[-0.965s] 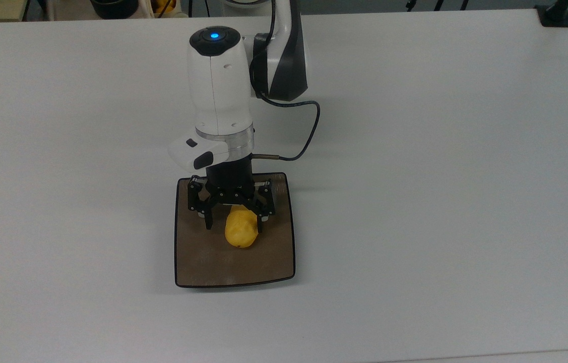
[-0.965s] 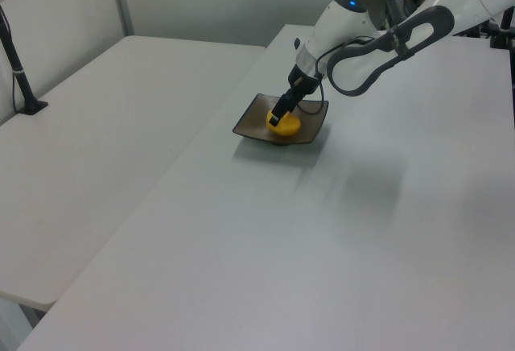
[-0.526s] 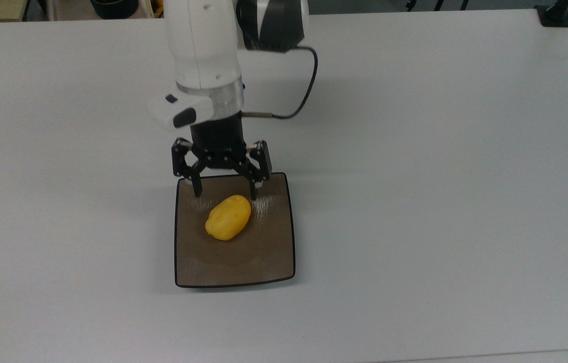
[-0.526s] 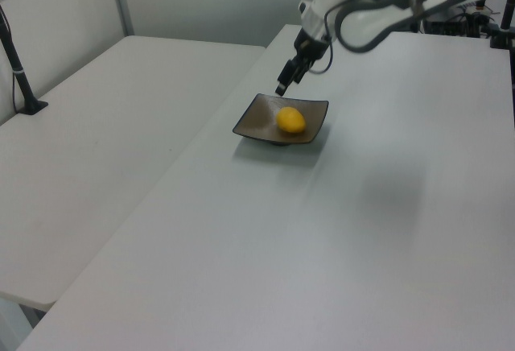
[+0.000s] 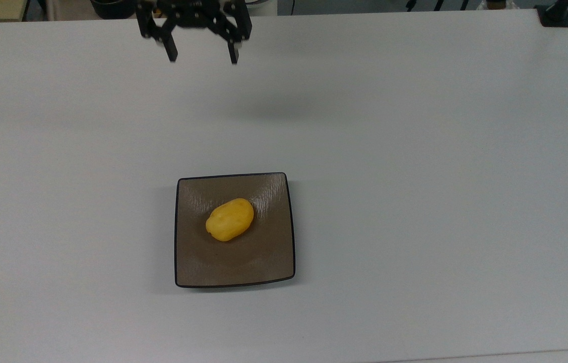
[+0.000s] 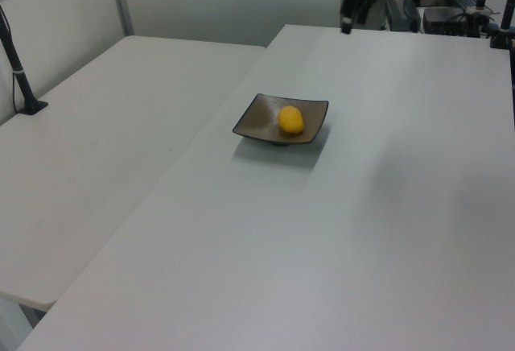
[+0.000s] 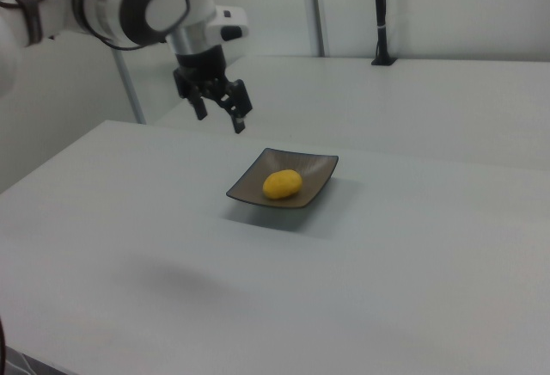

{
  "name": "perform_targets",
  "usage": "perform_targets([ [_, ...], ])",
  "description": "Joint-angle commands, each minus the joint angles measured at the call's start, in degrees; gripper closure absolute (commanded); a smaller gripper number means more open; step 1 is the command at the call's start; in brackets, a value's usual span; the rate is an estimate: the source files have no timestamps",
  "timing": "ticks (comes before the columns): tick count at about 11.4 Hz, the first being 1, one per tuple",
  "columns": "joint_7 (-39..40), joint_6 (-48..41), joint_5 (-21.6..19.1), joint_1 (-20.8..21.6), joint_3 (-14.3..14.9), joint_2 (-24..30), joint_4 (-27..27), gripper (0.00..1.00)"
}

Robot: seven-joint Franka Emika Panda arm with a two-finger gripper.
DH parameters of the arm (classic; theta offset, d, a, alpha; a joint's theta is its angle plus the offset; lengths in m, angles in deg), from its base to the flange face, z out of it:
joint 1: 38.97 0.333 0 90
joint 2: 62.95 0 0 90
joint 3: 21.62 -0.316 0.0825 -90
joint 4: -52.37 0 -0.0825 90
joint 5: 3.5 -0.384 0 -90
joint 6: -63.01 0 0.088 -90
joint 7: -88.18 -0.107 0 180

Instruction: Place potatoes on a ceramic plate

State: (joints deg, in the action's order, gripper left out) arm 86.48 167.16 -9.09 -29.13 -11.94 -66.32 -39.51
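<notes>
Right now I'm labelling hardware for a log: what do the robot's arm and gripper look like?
The arm is glossy white with dark grey-black joint covers and rounded links. A white wrist flange leads to the gripper, all black, built of linkage bars ending in two slim fingers.

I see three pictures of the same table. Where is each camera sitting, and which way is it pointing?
Top view: high above, looking down on the white table; the open gripper hangs at its upper edge.
Left view: off one side, looking across at the ceramic plate; the gripper shows far back.
Right view: lower, from the opposite side; the gripper and white arm show.
All three share the potato lying on the plate.
</notes>
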Motion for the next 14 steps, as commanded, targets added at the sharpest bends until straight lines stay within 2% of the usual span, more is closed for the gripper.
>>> perform_targets([
  [1, -1.1, -12.4, 2.5, 0.9, -0.2, 7.6, -2.5, 0.0],
  [3, -0.8, -17.0, 2.1, 1.2, -1.1, 9.9, -2.6, 0.0],
  [6, -0.9, -15.6, 2.2, 1.2, -1.5, 7.7, -1.9, 0.0],
  [7, -0.9, -12.7, 2.2, 0.6, -2.6, 7.5, -2.1, 0.0],
  [9, -0.3, -8.0, 2.3, -7.4, -11.4, 6.6, -2.9, 0.0],
  [10, 0.1, -7.2, 2.4, -8.9, -13.4, 6.0, -3.1, 0.0],
  [14, 3.5, -4.7, 2.2, -7.5, -13.5, 5.0, -4.6, 0.0],
])
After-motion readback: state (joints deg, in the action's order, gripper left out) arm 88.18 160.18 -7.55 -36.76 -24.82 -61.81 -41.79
